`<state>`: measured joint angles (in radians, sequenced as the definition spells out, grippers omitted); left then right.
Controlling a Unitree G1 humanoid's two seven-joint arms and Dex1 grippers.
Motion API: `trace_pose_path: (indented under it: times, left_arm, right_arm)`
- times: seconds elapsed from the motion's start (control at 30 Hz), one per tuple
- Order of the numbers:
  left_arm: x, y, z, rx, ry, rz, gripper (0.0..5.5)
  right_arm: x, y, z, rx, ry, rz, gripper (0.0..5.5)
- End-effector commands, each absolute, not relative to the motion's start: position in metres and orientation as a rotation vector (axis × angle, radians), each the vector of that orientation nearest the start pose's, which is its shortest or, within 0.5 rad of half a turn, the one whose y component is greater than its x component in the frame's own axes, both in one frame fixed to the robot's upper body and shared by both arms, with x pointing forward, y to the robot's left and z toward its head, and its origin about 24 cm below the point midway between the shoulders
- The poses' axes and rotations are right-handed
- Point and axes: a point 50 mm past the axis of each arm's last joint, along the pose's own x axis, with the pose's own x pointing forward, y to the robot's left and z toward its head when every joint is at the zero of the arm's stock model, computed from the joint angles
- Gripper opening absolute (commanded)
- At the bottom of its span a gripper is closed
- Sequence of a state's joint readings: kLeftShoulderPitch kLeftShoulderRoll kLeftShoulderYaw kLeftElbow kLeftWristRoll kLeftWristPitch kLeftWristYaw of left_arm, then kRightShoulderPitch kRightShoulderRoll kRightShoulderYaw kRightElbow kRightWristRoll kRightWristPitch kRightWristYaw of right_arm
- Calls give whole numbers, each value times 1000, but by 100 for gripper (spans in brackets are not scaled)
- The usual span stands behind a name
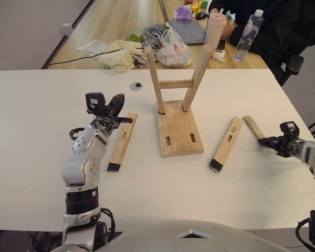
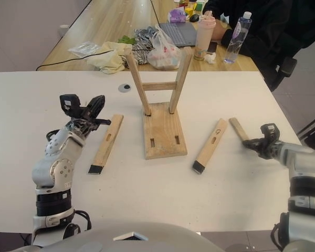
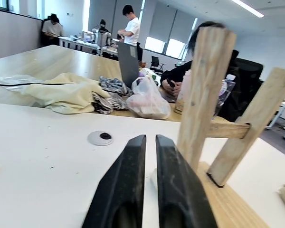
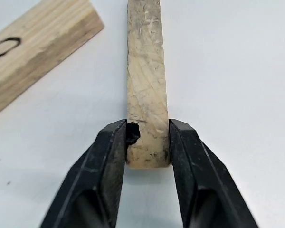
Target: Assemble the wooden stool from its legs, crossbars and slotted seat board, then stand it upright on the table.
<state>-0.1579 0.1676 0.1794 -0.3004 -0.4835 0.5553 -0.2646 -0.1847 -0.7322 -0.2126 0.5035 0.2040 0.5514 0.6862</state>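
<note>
Pale wooden seat board, tan crossbar, black right pincer, white table, zebra-striped cloth

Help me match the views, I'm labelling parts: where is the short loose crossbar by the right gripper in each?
Left eye view: loose crossbar at the right of the table, its near end at the right gripper.
Right eye view: same spot.
Right wrist view: centre, end between the fingers.
Left wrist view: cannot tell.
Shared landmark: the slotted leg beside it.

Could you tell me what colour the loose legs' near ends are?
The near ends are black; clearest in left eye view.
</note>
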Motion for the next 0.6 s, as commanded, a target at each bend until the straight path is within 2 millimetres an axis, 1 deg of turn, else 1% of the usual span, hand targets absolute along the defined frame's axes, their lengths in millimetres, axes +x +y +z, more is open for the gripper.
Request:
trace_pose_path:
  times: [0.03,0.07,0.1,0.13,0.17,0.2,0.27,0.3,0.33,0.37,0.43,0.5,0.53,0.6]
  left_arm:
    - [272,165,152,-386,-78,-535,88]
    - [271,163,159,-407,-87,-603,104]
    - [269,156,171,-440,-112,-691,116]
    - [269,149,185,-477,-138,-792,134]
    - [268,143,197,-506,-156,-878,148]
    - [271,138,209,-535,-167,-951,170]
    - [278,133,228,-578,-163,-1061,201]
    - [281,131,236,-593,-157,-1107,205]
    - [285,131,242,-605,-150,-1143,226]
    - [286,130,247,-620,-149,-1172,237]
    - [290,130,249,-640,-135,-1185,267]
    - [294,128,248,-649,-113,-1160,273]
    - [295,126,246,-646,-105,-1149,273]
    - [298,121,242,-663,-111,-1123,273]
  right_arm:
    - [226,-353,12,-105,618,-117,128]
    - [240,-346,33,-153,467,-128,128]
    - [262,-330,66,-212,266,-88,128]
    - [280,-303,103,-266,56,-12,128]
    - [289,-277,135,-292,-115,59,128]
    - [292,-248,162,-301,-266,136,128]
    - [285,-202,193,-290,-463,275,128]
    - [280,-183,202,-287,-532,337,128]
    - [275,-170,208,-290,-573,369,128]
    - [273,-154,209,-298,-615,435,128]
    - [274,-130,201,-305,-635,526,128]
    - [274,-109,192,-287,-638,598,128]
    - [276,-101,189,-282,-642,620,128]
    - [281,-92,186,-277,-649,639,128]
